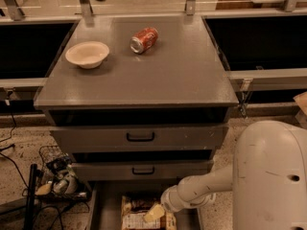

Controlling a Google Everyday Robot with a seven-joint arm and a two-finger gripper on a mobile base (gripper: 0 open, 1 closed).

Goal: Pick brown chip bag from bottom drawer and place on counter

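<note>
The brown chip bag (136, 213) lies flat on the floor of the open bottom drawer (106, 210), at the bottom edge of the camera view. My gripper (154, 213) reaches down from the white arm on the right and sits right over the bag's right part, with a pale fingertip (152, 213) on or just above it. The counter (177, 71) is the grey top of the cabinet above.
A cream bowl (87, 54) is on the counter's back left, and a red soda can lies on its side at the counter's back middle. Two upper drawers with black handles (140, 137) are shut. A wire basket and cables (56, 176) lie on the floor to the left.
</note>
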